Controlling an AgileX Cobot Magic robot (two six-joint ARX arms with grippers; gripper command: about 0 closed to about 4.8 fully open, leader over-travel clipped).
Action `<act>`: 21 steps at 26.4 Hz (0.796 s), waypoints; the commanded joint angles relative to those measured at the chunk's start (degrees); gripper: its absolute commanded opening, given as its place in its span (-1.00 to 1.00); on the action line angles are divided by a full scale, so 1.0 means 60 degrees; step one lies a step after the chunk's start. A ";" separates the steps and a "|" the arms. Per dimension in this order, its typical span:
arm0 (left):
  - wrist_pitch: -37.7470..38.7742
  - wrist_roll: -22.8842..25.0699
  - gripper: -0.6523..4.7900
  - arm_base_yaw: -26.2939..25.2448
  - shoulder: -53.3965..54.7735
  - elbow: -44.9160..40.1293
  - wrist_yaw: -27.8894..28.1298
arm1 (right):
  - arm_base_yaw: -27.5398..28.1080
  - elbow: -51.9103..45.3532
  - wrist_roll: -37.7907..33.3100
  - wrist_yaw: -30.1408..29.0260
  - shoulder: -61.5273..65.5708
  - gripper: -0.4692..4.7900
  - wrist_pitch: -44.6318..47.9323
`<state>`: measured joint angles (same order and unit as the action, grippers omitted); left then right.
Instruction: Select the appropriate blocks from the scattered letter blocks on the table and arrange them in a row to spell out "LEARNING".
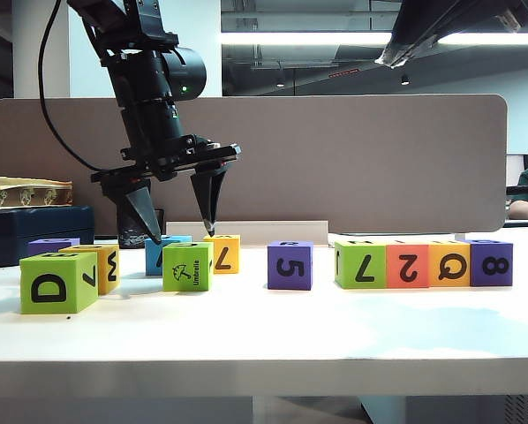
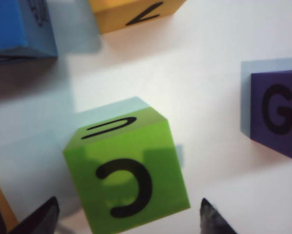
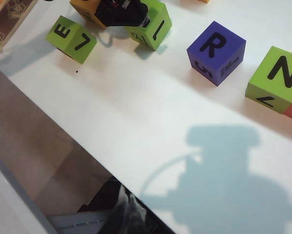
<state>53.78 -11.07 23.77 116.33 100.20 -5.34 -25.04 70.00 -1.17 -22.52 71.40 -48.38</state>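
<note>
the left arm leans down from the upper left, its left gripper point(image 1: 177, 225) pointing down at a slight tilt with the two dark fingers point(image 1: 145, 215) spread wide and holding nothing. the green block point(image 1: 188, 267) with the umbrella drawing sits below and between the fingertips, and whether they touch it cannot be told; the blue block point(image 1: 158, 254) and a yellow-orange block point(image 1: 224, 253) lie just behind it. in the left wrist view that green block point(image 2: 129, 174) lies between the fingertips. the right gripper point(image 1: 403, 51) hangs high at the upper right, well clear of the table point(image 1: 273, 344); its fingers cannot be read. counted in the exterior view: eleven blocks, three green, three yellow-orange, three purple, one blue, one coral. a row of four point(image 1: 423, 263) stands touching at the right.
</note>
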 commanded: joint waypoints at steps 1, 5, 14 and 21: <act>-0.0160 -0.0051 0.57 0.0073 0.0036 0.0022 0.0033 | -0.0022 0.0040 0.0025 -0.0018 -0.0029 -0.83 0.0186; -0.0193 -0.0248 0.57 0.0076 0.0157 0.0022 0.0029 | -0.0022 0.0040 0.0025 -0.0018 -0.0029 -0.83 0.0182; -0.0495 -0.0270 0.57 0.0076 0.0346 0.0025 0.0080 | -0.0022 0.0040 0.0025 -0.0018 -0.0029 -0.83 0.0186; -0.0557 -0.0270 0.42 0.0076 0.0474 0.0025 0.0113 | -0.0022 0.0040 0.0025 -0.0018 -0.0029 -0.83 0.0182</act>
<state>50.59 -12.58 24.14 119.00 100.20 -4.91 -25.06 70.00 -1.17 -22.52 71.40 -47.83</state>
